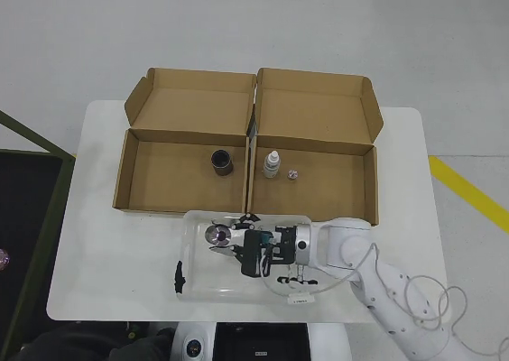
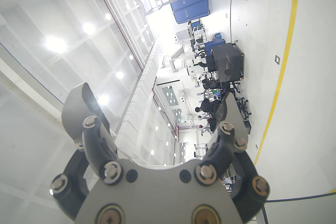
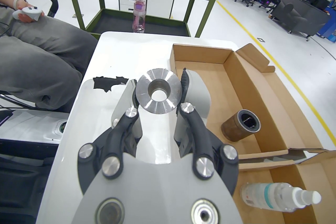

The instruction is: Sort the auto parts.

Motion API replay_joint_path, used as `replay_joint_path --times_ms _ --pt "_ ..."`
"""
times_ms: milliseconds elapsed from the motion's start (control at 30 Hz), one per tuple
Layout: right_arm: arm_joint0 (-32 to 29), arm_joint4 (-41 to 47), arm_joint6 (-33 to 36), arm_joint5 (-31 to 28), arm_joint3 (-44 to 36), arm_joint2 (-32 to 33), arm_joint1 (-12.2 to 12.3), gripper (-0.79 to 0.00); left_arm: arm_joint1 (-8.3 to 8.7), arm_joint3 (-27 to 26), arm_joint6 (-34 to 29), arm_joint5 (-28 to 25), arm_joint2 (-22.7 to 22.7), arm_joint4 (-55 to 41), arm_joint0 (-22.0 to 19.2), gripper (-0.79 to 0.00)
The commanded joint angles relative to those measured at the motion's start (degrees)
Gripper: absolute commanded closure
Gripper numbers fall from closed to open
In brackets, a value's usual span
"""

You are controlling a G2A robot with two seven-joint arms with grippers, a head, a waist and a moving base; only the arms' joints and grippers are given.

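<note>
Currently held: metal ring (image 3: pixel 155 107) in the right gripper (image 3: pixel 159 89), over the clear tray (image 1: pixel 202 271)

Item 1, metal ring. I have the right jaws clenched on its rim, one pad on each side. It sits squarely between the fingertips, so nothing is left to line up on the grasp. It is a short, flat piece with no long axis to speak of. Its bore points upward and tilts a little towards the wrist, across the line on which the jaws close. It hangs clear of the tray floor.

Item 2, left gripper (image 2: pixel 156 101). It is released and empty, aimed slightly upward across the room and away from the table (image 1: pixel 119 226). In my judgement the right arm is the one placed to do the drop.

Item 3, left box (image 1: pixel 169 171). It is open-topped and holds one dark cylindrical bearing (image 1: pixel 223 162) standing upright. It stands beyond the tray, ahead of the ring and slightly to the left.

Item 4, right box (image 1: pixel 336 176). It touches the left box along one wall. It holds a spray bottle (image 1: pixel 273 164) and a small pale piece (image 1: pixel 293 173) just beside it.

Item 5, clear tray. It stands on the near part of the table, with black scraps (image 1: pixel 179 275) at its left edge.

Assessment: the ring most likely belongs with the bearing, which calls for a carry forward over the near wall of the left box.
</note>
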Motion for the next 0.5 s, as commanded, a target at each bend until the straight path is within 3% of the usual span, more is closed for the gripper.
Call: replay_joint_path --times_ms 0,467 --pt "0.3 0.19 -0.55 0.42 0.43 0.31 0.01 0.0 0.0 0.0 0.0 0.0 0.0 0.0 0.0 -0.785" --pt "5.98 4.4 -2.29 3.88 6.3 -0.52 -1.06 0.0 0.0 0.0 0.0 0.0 0.0 0.0 0.0 -0.785"
